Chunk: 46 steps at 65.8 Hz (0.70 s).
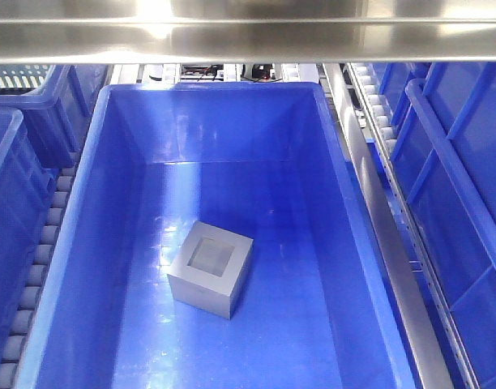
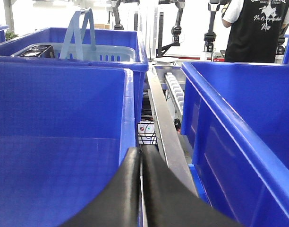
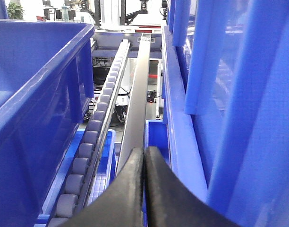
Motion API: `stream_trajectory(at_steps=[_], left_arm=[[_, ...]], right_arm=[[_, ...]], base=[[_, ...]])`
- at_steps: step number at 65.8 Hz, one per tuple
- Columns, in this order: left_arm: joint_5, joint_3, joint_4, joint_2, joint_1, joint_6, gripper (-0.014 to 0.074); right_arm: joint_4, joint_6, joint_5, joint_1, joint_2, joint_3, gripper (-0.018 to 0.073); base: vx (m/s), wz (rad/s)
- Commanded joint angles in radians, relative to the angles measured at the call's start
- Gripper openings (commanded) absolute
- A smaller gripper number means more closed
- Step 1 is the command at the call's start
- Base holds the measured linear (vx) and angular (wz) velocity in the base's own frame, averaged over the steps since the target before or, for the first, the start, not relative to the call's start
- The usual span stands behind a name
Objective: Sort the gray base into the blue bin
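Gray base (image 1: 211, 278) inside blue bin (image 1: 102, 162), recess up

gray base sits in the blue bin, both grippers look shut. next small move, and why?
Probably none beyond holding both arms clear. The gray base already rests recess-up on the floor of the blue bin, with no gripper near it in the front view. The left gripper and right gripper are shut on nothing, both outside the bin beside the metal rails. Retreating to rest would be my guess.
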Motion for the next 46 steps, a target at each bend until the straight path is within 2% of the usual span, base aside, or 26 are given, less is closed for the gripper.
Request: stream_trajectory(at_steps=[1, 46], left_arm=[[-0.067, 0.028, -0.003, -0.017, -0.002, -0.01, -0.0006], [-0.067, 0.028, -0.003, -0.017, -0.002, -0.01, -0.0006]], right_arm=[[-0.011, -0.005, -0.078, -0.005, -0.011, 0.014, -0.0009], [-0.011, -0.005, -0.078, -0.005, -0.011, 0.014, -0.0009]], base=[[0.0, 0.0], [0.0, 0.0]])
